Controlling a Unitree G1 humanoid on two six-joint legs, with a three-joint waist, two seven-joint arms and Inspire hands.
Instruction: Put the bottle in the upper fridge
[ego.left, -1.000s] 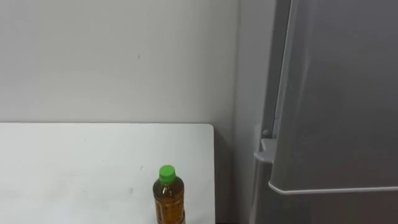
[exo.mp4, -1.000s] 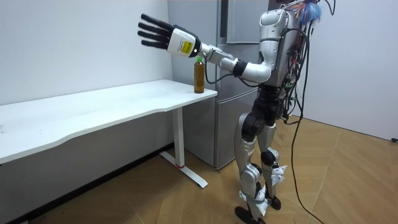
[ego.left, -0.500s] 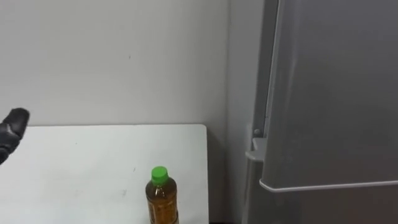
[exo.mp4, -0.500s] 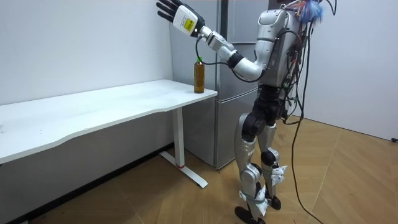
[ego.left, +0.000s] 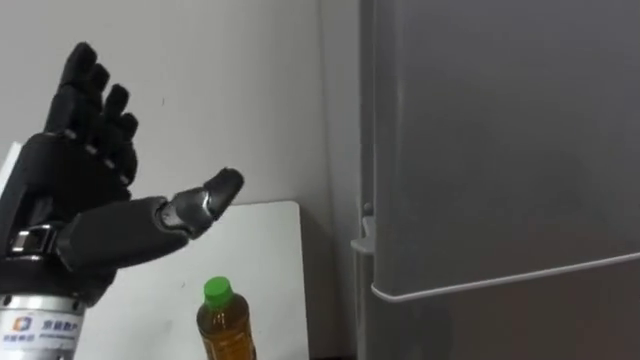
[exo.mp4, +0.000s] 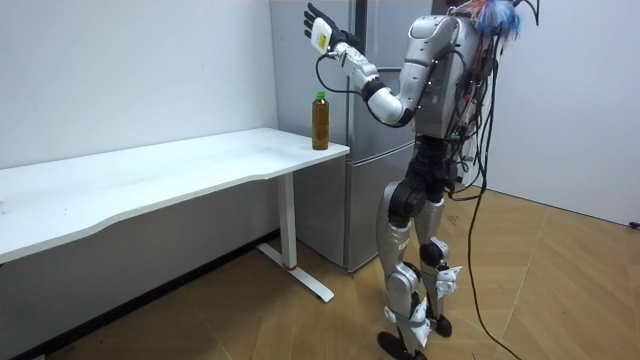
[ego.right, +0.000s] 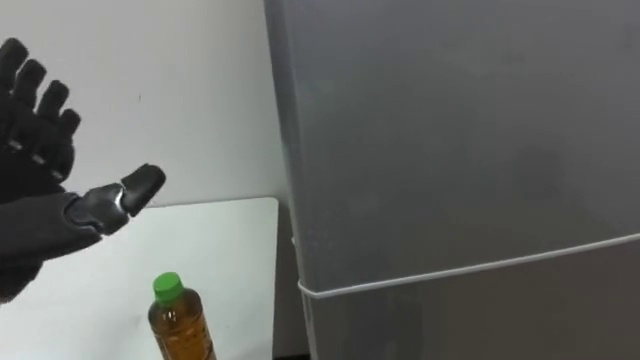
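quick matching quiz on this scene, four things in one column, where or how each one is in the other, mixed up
Things:
1 bottle
2 left hand
3 fridge
4 table

States:
a shut
b held up, fingers open
c white, beside the fridge
d standing at the table's corner

Pairs: 1-d, 2-b, 3-a, 4-c

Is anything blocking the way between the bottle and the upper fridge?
Yes: the upper fridge door is shut. The bottle stands on the table beside it, with the open left hand raised above, nothing between them.
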